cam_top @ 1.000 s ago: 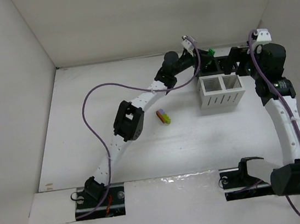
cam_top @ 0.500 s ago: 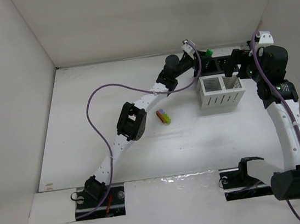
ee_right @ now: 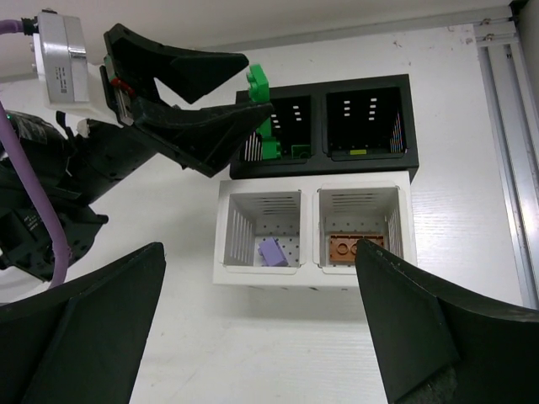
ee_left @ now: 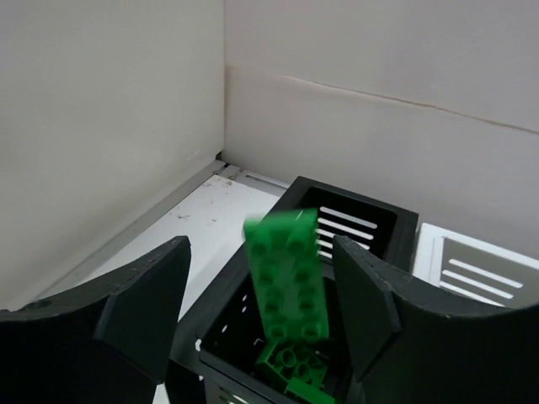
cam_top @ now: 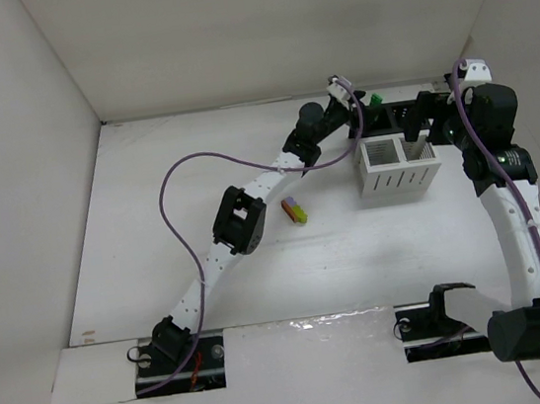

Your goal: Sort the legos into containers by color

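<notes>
A green lego brick (ee_left: pixel 286 282) stood tilted, studs towards the left wrist camera, between the fingers of the left gripper (ee_left: pixel 263 246). There was a clear gap on either side of it, so the jaws were spread and neither finger touched it in that view. It sat directly over the left compartment of the black bin pair (ee_right: pixel 253 164), where more green bricks (ee_left: pixel 290 366) already lay on the bottom. The right compartment of that pair held a small yellowish piece (ee_right: pixel 358 153).

Just in front of the black pair, touching it, stood the white bin pair (ee_right: pixel 310 273). A purple brick (ee_right: pixel 271 251) lay in its left compartment and an orange brick (ee_right: pixel 349 248) in its right.

The right gripper (ee_right: pixel 259 252) hovered above both pairs with its jaws wide apart and nothing between them.

Out on the white table (cam_top: pixel 155 237), well to the left of the white bins, lay a short multicoloured stack (cam_top: pixel 294 211) showing purple, yellow and orange. It rested near the left arm's elbow, apart from both grippers.
</notes>
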`<action>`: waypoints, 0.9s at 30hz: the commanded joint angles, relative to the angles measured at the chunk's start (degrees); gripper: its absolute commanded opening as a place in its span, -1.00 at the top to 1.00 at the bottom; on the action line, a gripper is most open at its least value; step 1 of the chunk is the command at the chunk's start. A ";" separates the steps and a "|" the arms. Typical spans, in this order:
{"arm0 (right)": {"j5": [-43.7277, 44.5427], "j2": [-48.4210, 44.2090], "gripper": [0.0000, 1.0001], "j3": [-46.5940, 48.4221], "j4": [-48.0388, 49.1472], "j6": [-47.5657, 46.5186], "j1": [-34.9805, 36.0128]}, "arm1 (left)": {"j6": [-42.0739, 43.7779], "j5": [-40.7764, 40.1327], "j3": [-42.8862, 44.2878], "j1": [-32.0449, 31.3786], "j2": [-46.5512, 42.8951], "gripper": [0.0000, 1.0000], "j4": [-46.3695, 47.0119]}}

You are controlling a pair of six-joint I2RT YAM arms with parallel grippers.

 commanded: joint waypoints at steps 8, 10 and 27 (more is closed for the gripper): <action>-1.18 -0.70 -0.97 -0.30 1.60 0.58 0.45 | 2.13 -0.66 0.36 -0.63 -4.69 -0.40 6.59; -2.06 -1.31 -0.97 -1.09 3.09 0.58 0.45 | 4.34 -2.22 -2.20 -0.63 -8.64 -0.37 7.12; -21.40 8.43 -0.83 -6.36 12.23 -13.65 16.33 | 10.93 -11.64 -45.16 22.90 -60.20 -0.22 -18.26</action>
